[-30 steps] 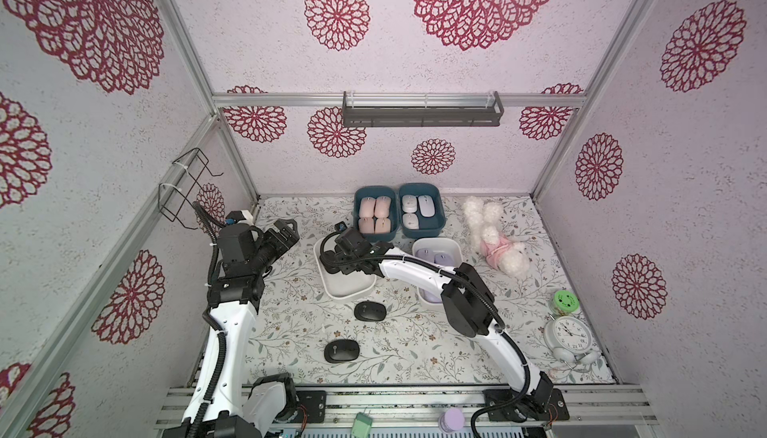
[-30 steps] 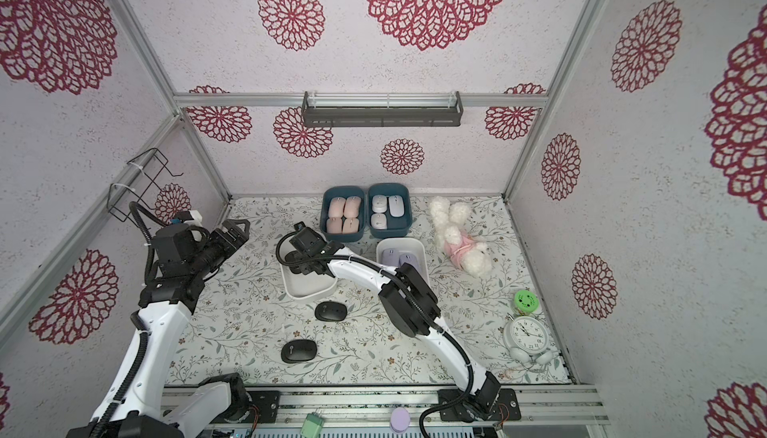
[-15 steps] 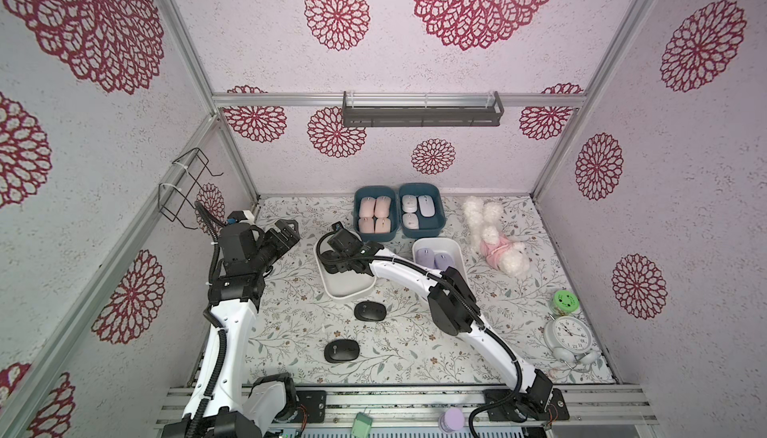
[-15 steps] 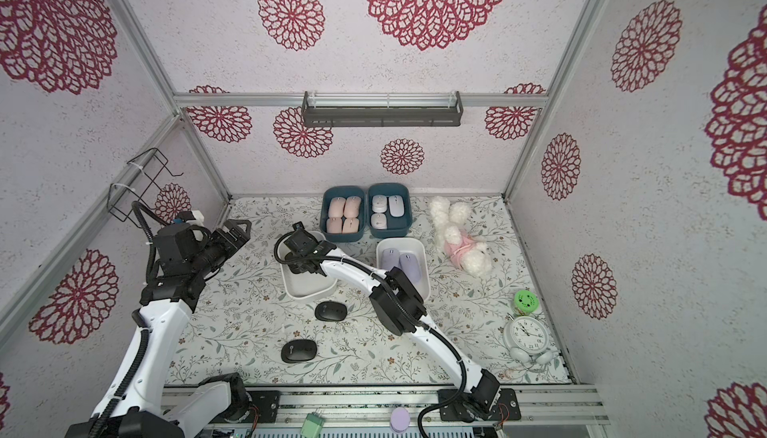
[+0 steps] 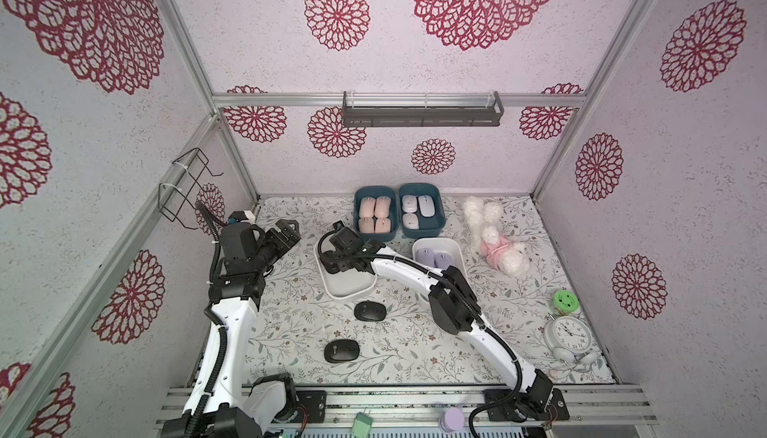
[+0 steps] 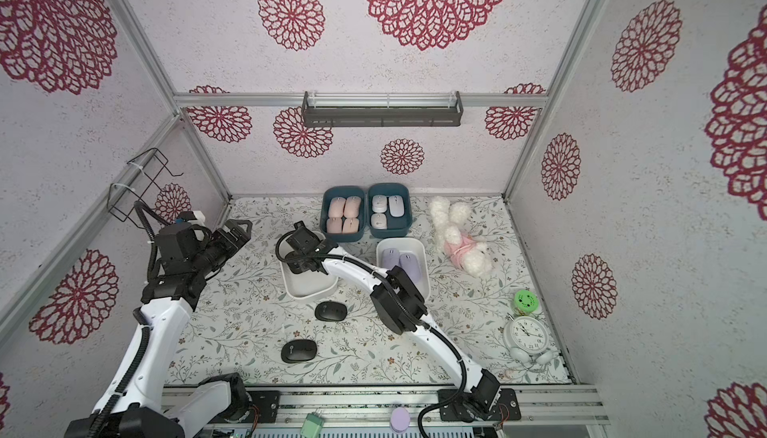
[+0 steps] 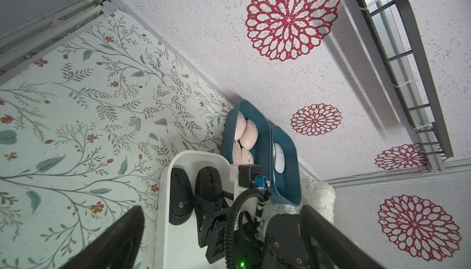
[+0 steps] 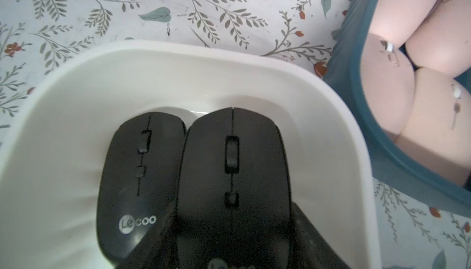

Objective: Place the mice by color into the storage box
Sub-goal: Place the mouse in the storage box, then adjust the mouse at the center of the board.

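Observation:
My right gripper (image 5: 337, 265) hangs low inside the left white storage box (image 5: 344, 290), shut on a black mouse (image 8: 233, 168). That mouse lies beside a second black mouse (image 8: 142, 173) in the box (image 8: 318, 117). Two more black mice (image 5: 370, 311) (image 5: 341, 350) lie on the table in front of it. My left gripper (image 5: 288, 230) is raised at the far left, open and empty, its fingers (image 7: 119, 237) wide apart. Peach-pink mice (image 5: 375, 218) fill one teal box, pale mice (image 5: 417, 209) the other. Lilac mice (image 5: 433, 257) sit in the right white box (image 5: 438, 243).
A fluffy white plush toy (image 5: 496, 236) lies at the back right. A white alarm clock (image 5: 570, 334) and a green jar (image 5: 565, 302) stand by the right wall. A wire basket (image 5: 186, 187) hangs on the left wall, a grey shelf (image 5: 421, 112) on the back wall.
The right arm's elbow has swung left and its gripper has edged toward the box's far end with the black mouse. The left arm has not moved.

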{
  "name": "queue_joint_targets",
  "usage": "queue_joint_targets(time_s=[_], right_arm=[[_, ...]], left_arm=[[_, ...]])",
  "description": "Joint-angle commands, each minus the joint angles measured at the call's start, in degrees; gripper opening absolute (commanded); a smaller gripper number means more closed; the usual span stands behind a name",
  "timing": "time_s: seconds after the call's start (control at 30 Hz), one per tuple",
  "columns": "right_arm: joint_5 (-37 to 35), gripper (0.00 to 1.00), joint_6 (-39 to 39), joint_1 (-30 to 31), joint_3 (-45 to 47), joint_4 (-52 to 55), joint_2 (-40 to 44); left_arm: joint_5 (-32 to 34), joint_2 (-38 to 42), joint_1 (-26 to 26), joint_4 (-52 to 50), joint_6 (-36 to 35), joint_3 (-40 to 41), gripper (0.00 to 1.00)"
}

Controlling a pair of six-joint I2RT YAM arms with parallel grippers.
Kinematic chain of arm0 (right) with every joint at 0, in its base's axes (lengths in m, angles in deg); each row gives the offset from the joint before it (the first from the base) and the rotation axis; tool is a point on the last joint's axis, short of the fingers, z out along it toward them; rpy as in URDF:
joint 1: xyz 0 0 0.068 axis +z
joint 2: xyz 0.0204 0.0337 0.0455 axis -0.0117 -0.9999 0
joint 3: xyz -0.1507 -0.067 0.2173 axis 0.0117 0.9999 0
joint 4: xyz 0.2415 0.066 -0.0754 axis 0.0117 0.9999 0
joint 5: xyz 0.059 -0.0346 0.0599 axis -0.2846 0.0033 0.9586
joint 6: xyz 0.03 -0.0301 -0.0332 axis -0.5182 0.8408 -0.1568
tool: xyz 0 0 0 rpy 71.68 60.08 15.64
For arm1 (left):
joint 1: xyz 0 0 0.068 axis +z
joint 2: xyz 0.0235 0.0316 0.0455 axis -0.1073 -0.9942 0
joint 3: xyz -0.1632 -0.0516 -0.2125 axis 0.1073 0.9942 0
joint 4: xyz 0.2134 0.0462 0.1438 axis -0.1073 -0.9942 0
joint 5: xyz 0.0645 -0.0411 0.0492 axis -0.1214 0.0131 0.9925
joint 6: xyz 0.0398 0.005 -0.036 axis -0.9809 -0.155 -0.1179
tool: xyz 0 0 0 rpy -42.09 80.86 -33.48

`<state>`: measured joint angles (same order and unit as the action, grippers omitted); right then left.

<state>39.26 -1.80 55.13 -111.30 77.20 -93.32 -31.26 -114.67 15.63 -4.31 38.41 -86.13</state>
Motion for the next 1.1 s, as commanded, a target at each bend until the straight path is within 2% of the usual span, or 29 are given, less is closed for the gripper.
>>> queue_joint_targets(time_s=[0.0, 0.3, 0.4, 0.57, 0.83, 0.93, 1.07], right_arm=[[1.9, 0.57, 0.3, -0.9, -2.1, 0.2, 0.2], [2.4, 0.63, 1.7, -0.9, -2.2, 0.0, 2.7], [2.3, 0.7, 2.1, -1.0, -2.2, -0.2, 3.4], [1.7, 0.73, 2.5, -0.8, -2.2, 0.3, 4.7], [0.5, 0.73, 3.6, 0.0, -2.1, 1.4, 6.9], [-0.1, 0.7, 5.2, 0.8, -1.7, 2.2, 8.5], [-0.8, 0.68, 7.8, 2.9, 2.4, 2.5, 14.3]], left_arm=[[-0.8, -0.2, -0.3, -0.1, 0.2, -2.1, 0.97], [-1.0, -0.3, -0.3, -0.2, 0.1, -2.2, 0.97], [-0.9, -0.4, -0.3, -0.5, 0.0, -2.3, 0.97], [-1.3, -0.5, -0.3, -0.6, -0.1, -2.6, 0.97], [-1.8, -0.8, -0.2, -0.9, -0.3, -2.9, 0.97], [-2.0, -0.8, -0.2, -1.0, -0.5, -3.1, 0.97], [-2.5, -0.9, -0.2, -0.9, -1.1, -3.1, 0.97]])
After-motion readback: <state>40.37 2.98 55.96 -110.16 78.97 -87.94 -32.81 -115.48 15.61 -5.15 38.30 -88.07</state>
